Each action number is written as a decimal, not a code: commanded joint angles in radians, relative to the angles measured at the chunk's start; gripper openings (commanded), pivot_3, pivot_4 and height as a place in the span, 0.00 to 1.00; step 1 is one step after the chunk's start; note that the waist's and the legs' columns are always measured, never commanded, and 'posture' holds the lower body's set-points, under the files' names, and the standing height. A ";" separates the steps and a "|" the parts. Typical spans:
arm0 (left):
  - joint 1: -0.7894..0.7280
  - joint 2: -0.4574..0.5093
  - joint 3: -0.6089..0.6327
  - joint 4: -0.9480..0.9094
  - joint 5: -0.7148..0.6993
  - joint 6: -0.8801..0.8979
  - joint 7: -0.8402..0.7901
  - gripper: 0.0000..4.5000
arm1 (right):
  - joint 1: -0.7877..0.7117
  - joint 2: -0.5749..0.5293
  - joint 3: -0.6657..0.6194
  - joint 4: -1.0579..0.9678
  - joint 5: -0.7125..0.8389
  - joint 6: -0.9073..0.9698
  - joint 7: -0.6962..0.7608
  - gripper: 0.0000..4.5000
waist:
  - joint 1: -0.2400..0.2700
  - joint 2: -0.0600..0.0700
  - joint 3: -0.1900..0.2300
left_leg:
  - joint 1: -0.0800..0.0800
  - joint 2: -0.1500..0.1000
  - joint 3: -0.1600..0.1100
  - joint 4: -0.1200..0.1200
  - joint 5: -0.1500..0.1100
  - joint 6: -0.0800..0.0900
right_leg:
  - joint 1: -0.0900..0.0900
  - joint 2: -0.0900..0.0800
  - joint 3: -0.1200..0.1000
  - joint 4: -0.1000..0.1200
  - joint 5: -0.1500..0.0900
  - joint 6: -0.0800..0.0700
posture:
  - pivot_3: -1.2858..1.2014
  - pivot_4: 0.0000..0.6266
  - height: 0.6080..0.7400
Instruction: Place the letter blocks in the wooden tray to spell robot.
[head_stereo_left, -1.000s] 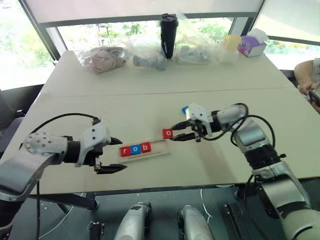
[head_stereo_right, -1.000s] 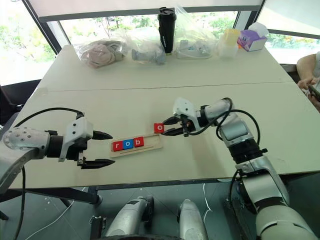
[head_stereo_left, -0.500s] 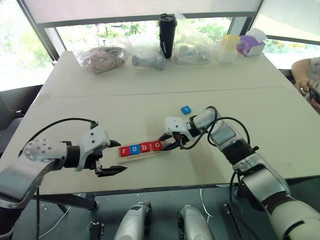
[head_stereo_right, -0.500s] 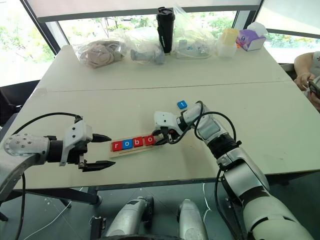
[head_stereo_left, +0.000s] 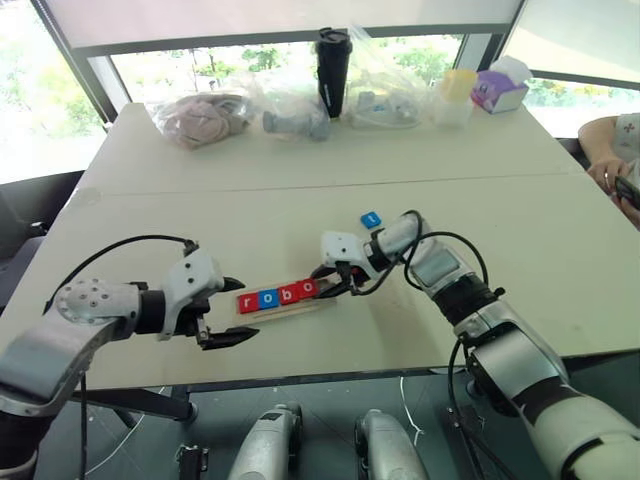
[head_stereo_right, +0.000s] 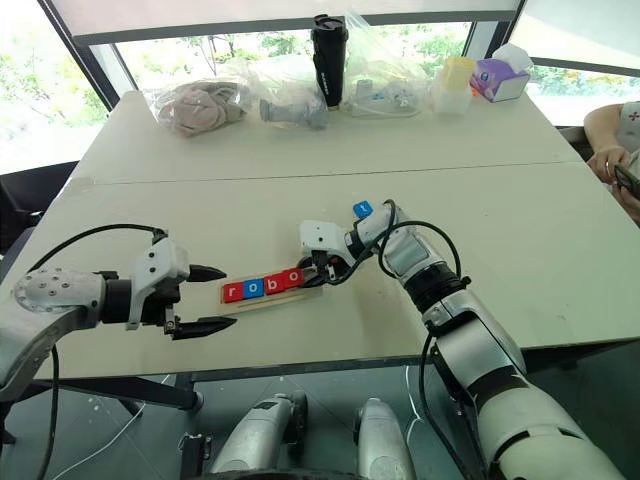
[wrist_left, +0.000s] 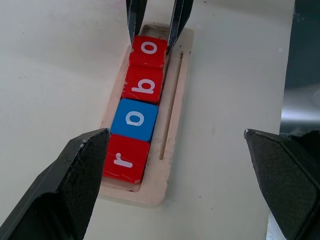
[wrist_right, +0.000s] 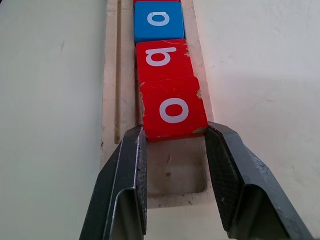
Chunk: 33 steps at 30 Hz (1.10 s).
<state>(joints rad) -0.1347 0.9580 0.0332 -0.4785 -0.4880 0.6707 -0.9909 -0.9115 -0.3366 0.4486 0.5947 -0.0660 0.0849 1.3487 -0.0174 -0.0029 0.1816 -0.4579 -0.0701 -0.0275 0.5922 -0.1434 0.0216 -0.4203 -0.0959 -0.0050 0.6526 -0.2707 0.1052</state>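
1. While four letter blocks (wrist_left: 139, 107) are counted in the wooden tray (wrist_left: 170, 150), a fifth, blue block (head_stereo_left: 371, 219) lies on the table (head_stereo_left: 300, 180).
2. Unlike a second ago, the red o block (wrist_right: 173, 108) is now seated fourth, clamped by the right gripper (wrist_right: 175, 150); the left gripper (head_stereo_left: 232, 311) is held agape.

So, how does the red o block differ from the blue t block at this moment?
The red o block sits in the wooden tray as fourth letter, against the b block; the blue t block lies loose on the table, apart from the tray. The o block stands between the right gripper's jaws, which are closed on its sides; nothing touches the t block. Colour differs: red against blue. Both are small square tiles with a white letter.
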 joint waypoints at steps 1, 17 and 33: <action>-0.018 -0.003 0.002 -0.010 0.006 -0.013 0.005 1.00 | -0.013 0.022 0.006 -0.004 -0.008 0.014 0.002 0.25 | 0.000 0.000 0.000 | 0.000 0.000 0.000 0.000 0.000 0.000 | 0.000 0.000 0.000 0.000 0.000 0.000 | 0.52 0.24 1.00; -0.027 -0.018 -0.021 0.012 0.036 -0.035 0.006 1.00 | 0.022 0.011 -0.006 -0.168 0.011 0.107 0.001 0.25 | 0.000 0.000 0.000 | 0.000 0.000 0.000 0.000 0.000 0.000 | -0.001 0.000 0.000 0.000 0.000 0.000 | 0.52 0.24 1.00; -0.074 -0.041 -0.056 0.060 0.065 -0.057 -0.009 1.00 | 0.050 -0.002 0.000 -0.203 -0.002 0.146 -0.029 0.25 | 0.002 0.000 0.000 | 0.000 0.000 0.000 0.000 0.000 0.000 | -0.001 0.000 0.000 0.001 0.000 0.000 | 0.52 0.24 1.00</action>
<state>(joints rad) -0.1970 0.9203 -0.0257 -0.4184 -0.4253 0.6365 -0.9969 -0.8559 -0.3385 0.4497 0.3991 -0.0726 0.2399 1.3216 -0.0157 -0.0029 0.1816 -0.4580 -0.0702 -0.0275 0.5920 -0.1432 0.0213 -0.4208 -0.0961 -0.0050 0.6532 -0.2706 0.1052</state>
